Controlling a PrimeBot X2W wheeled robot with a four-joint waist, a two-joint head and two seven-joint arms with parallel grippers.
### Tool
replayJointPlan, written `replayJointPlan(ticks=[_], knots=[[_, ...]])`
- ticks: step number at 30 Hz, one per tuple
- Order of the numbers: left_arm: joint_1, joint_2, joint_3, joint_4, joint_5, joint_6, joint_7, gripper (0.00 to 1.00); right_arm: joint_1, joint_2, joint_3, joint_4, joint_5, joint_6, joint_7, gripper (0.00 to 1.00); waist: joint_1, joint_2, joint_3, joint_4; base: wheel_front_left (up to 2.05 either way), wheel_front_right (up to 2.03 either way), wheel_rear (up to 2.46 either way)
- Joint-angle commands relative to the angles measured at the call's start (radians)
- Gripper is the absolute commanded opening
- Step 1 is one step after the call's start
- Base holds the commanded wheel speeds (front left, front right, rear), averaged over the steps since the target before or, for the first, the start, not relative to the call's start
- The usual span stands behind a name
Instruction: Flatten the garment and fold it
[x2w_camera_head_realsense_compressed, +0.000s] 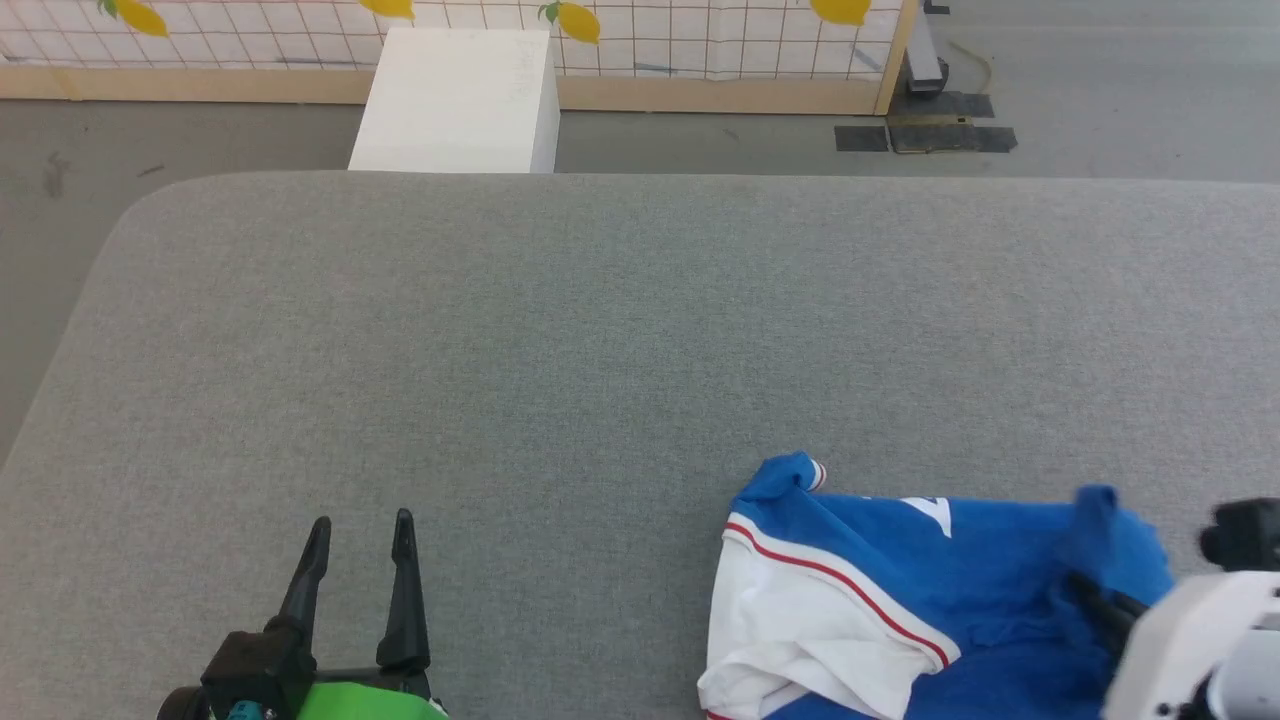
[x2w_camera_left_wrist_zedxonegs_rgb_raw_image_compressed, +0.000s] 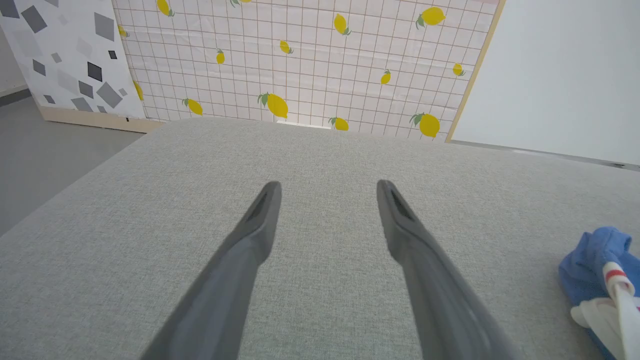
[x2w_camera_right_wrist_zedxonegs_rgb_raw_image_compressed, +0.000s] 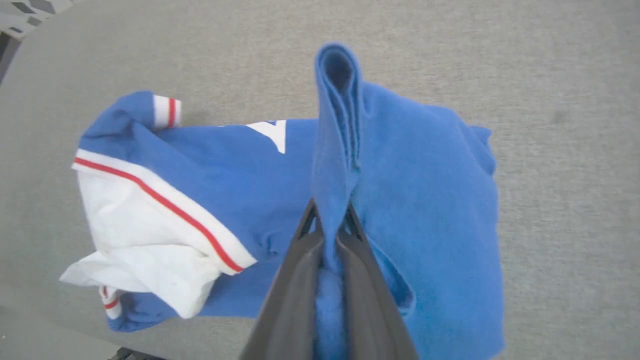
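The garment is a royal-blue jersey with a white sleeve and red stripe trim, lying crumpled at the near right of the grey table. My right gripper is shut on a pinched fold of its blue fabric, which stands up between the fingers. In the head view the right gripper shows at the garment's right end. The garment's edge shows at the right of the left wrist view. My left gripper is open over bare table at the near left, well apart from the garment; its fingers hold nothing.
A white box stands on the floor behind the table's far edge. A lemon-print grid panel runs along the back. The table's rounded far-left corner drops to grey floor. Black mats lie at the far right.
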Motion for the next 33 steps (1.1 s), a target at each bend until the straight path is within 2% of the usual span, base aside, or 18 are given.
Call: replayJointPlan(ticks=[1,9,16,31,32,33], knots=[[0.005,-0.004,0.002,0.004,-0.005,-0.007,-0.004,1.0,-0.005,0.003,0.031,-0.022,0.011,-0.001,0.006,0.0,0.0,0.0,0.0,-0.003,0.0,0.0,0.0],[-0.017,-0.005,-0.006,0.015,-0.004,-0.021,-0.004,1.0,-0.085,0.019,0.238,-0.052,0.039,-0.001,0.033,0.0,0.0,0.0,0.016,0.017,0.0,0.0,0.0],[-0.036,-0.012,-0.012,0.024,-0.006,-0.024,-0.004,1.0,-0.187,0.031,0.379,0.008,0.034,-0.001,0.033,0.0,0.0,0.0,0.039,0.055,0.0,0.0,0.0],[-0.095,-0.033,-0.04,0.057,-0.015,-0.032,-0.004,1.0,-0.307,0.043,0.448,0.326,-0.089,-0.001,0.008,0.0,0.0,0.0,0.083,0.147,0.0,0.0,0.0],[-0.096,-0.034,-0.041,0.06,-0.016,-0.032,-0.004,1.0,-0.311,0.043,0.45,0.339,-0.093,-0.001,0.006,0.02,0.0,0.0,0.082,0.149,0.0,0.0,0.0],[-0.097,-0.035,-0.043,0.062,-0.017,-0.032,-0.004,1.0,-0.316,0.042,0.453,0.353,-0.1,-0.001,0.005,0.3,0.0,0.0,0.081,0.15,0.0,0.0,0.0]])
